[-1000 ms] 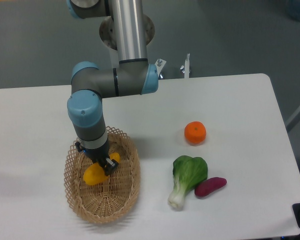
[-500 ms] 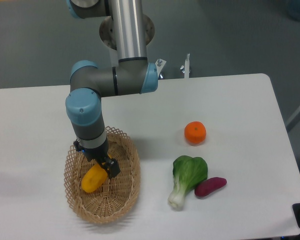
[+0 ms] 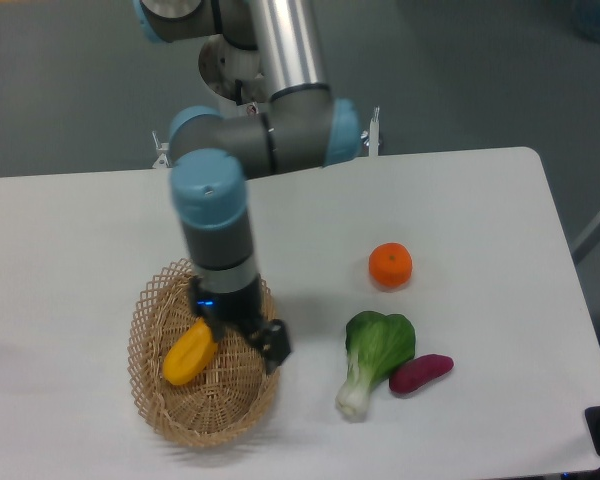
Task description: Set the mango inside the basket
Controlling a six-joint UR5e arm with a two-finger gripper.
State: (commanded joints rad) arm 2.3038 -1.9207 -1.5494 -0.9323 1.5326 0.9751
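Mango [image 3: 190, 352] lying inside basket [image 3: 160, 415], toward its left side. Gripper [image 3: 242, 335] released, fingers spread, above basket's right rim, apart from mango. Orange [image 3: 390, 265], bok choy [image 3: 375, 358], sweet potato [image 3: 420, 372] on table [image 3: 480, 220] to the right.

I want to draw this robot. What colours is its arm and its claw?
The arm is made of shiny silver tubes joined by grey joints with light blue round caps. The claw at the end is small and black, with a tiny blue light above it.
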